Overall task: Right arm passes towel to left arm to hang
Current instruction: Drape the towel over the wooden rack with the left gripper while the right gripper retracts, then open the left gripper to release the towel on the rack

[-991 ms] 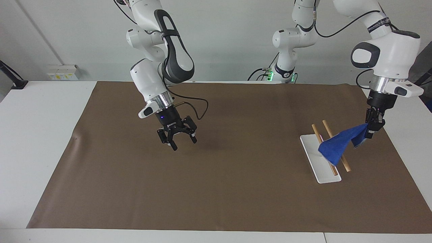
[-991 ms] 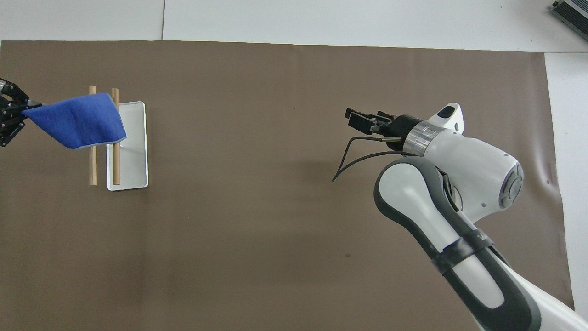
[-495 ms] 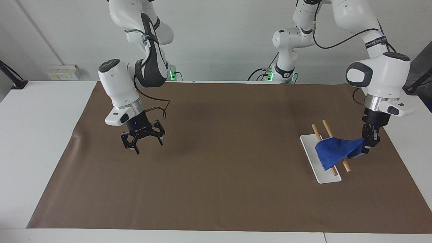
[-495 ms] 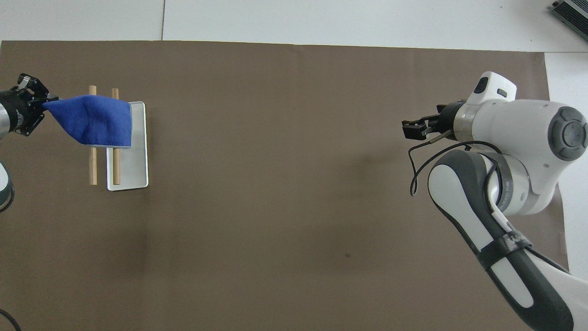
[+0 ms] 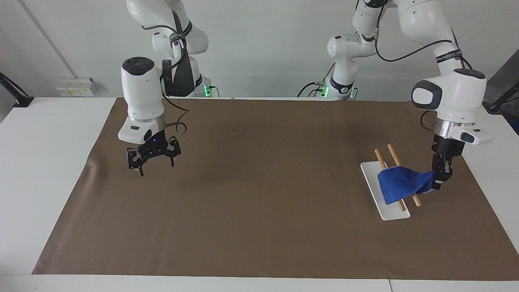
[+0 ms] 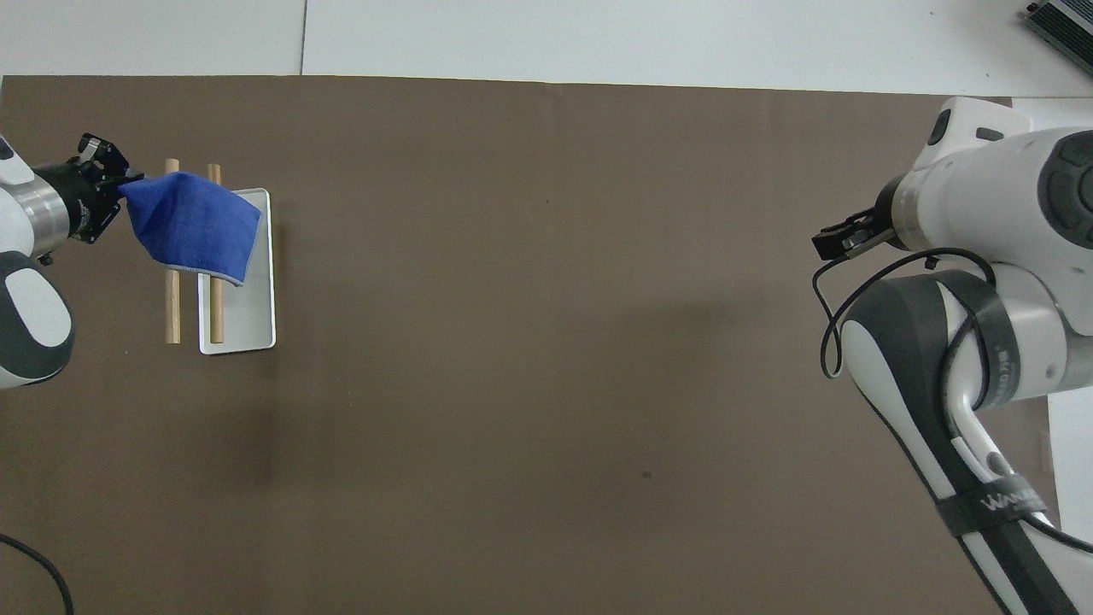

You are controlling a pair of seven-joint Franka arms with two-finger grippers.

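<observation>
Royal-blue towel [image 5: 399, 183] with pale trim, one corner pinched in the closed left gripper [image 5: 439, 180], draped slack beside it across two wooden rods [image 5: 388, 160]

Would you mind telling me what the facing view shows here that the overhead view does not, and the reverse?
Only the facing view shows both arm bases and the right gripper's height above the mat. Only the overhead view shows the rack's white base as a plain rectangle, with the towel spread across both wooden bars. Both show the left gripper shut on the towel's corner, the towel draped over the bars.
</observation>
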